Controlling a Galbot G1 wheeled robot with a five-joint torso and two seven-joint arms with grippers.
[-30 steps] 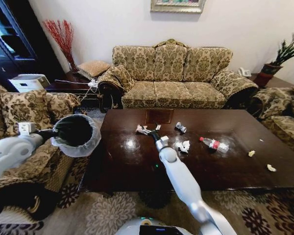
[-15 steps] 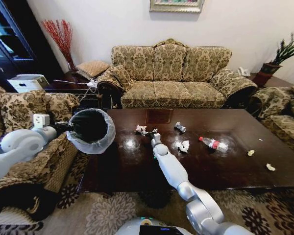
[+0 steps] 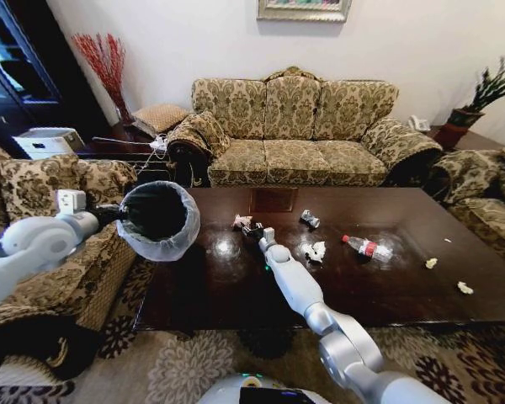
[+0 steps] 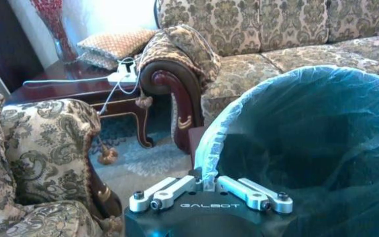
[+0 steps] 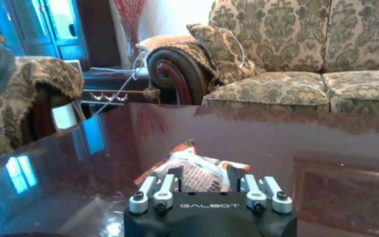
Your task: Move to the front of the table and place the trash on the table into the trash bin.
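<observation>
Trash lies scattered over the glossy dark brown table: a crumpled printed wrapper with white and orange patches near the table's left-middle, a small silver can beyond it, a white paper wad, a clear bottle with a red label lying on its side, and two pale scraps toward the right edge. The right end effector reaches across the table to the wrapper, its fingers spread on either side of it with the wrapper between them, low over the table top. The left end effector pinches the rim of the trash bin, a round bin with a dark inside and a whitish translucent bag folded over its edge, and holds it in the air at the table's left end, its mouth facing up.
</observation>
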